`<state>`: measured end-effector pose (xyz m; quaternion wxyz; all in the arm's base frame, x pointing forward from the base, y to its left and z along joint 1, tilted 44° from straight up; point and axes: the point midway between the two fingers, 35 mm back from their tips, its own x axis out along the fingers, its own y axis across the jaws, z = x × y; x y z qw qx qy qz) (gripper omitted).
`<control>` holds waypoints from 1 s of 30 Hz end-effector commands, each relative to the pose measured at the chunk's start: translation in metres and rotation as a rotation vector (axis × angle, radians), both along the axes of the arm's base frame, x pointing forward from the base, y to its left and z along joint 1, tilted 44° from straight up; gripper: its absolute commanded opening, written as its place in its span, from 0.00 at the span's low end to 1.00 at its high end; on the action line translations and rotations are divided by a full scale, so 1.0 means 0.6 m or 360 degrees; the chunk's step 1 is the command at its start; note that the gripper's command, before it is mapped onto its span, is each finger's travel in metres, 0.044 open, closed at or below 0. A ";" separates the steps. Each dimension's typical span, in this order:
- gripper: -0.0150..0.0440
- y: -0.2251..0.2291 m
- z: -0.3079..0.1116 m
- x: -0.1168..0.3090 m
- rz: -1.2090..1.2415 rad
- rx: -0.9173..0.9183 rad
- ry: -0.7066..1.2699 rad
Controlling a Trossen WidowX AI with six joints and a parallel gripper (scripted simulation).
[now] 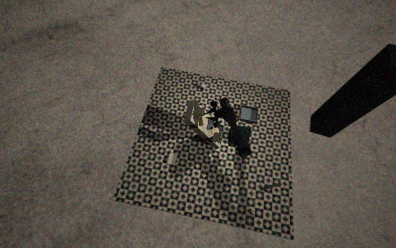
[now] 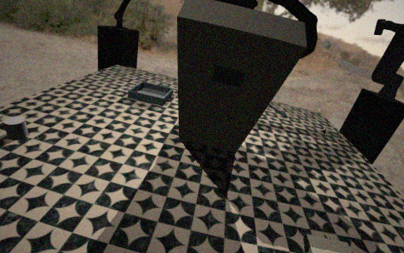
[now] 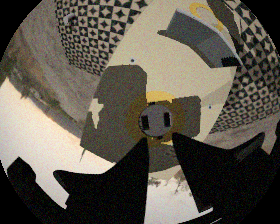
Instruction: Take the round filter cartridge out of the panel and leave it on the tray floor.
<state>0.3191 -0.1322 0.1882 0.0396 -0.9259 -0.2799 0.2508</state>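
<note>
The round grey cartridge sits in the cream service panel, inside a yellow ring, with its two dark slots side by side. My gripper is partly open with nothing between its fingers. Its fingertips are just below the cartridge's face in the wrist view, one near each slot's side; whether they touch it I cannot tell. The top and exterior views do not show the cartridge clearly, and the exterior camera sees only the panel's dark back. The blue-grey tray stands apart from the panel and looks empty.
A blue-grey box-like part stands out from the panel near a second yellow ring. A small cylinder stands on the patterned surface. Dark blocks with arms on them stand beyond its edges.
</note>
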 end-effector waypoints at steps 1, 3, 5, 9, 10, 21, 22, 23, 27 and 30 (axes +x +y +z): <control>0.45 0.006 -0.006 0.006 0.0001 -0.0004 0.0010; 0.45 0.009 -0.009 0.010 0.0001 -0.0004 0.0010; 0.45 0.012 -0.011 0.014 0.0001 -0.0004 0.0010; 0.45 0.018 -0.015 0.022 0.0001 -0.0004 0.0009; 0.45 0.019 -0.016 0.024 0.0001 -0.0004 0.0008; 0.45 0.037 -0.027 0.045 -0.0001 0.0002 0.0000; 0.45 0.039 -0.027 0.046 -0.0002 0.0002 -0.0001; 0.45 0.040 -0.028 0.047 -0.0002 0.0003 -0.0001; 0.45 0.040 -0.029 0.046 -0.0002 0.0003 -0.0001; 0.45 0.040 -0.029 0.046 -0.0002 0.0003 -0.0002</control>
